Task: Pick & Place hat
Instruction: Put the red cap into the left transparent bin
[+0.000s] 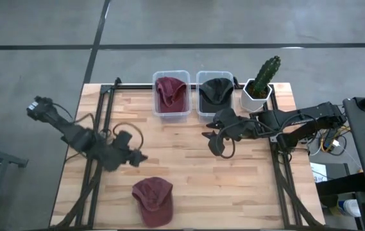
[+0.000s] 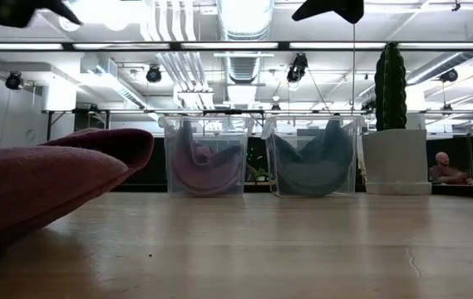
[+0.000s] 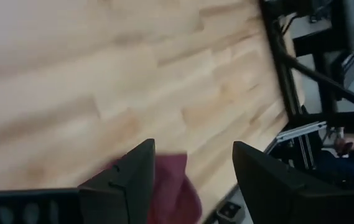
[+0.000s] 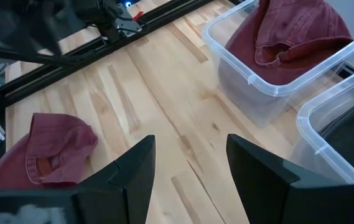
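A maroon cap (image 1: 153, 200) lies crown-down on the wooden table near its near edge; it shows too in the right wrist view (image 4: 45, 150), the left wrist view (image 3: 173, 186) and large at the low view's left (image 2: 45, 184). My left gripper (image 1: 137, 156) hovers open above the table, just left of and beyond the cap. My right gripper (image 1: 213, 138) is open over the table's middle, in front of the bins. Another maroon cap (image 1: 169, 92) sits in the left clear bin (image 1: 171, 114), a dark cap (image 1: 215, 90) in the right clear bin (image 1: 203, 112).
A potted cactus (image 1: 261, 82) in a white pot stands at the far right corner beside the bins. Black frame rails run along the table's left (image 1: 99, 128) and right (image 1: 278, 163) sides. Bare wood lies between the grippers and the near cap.
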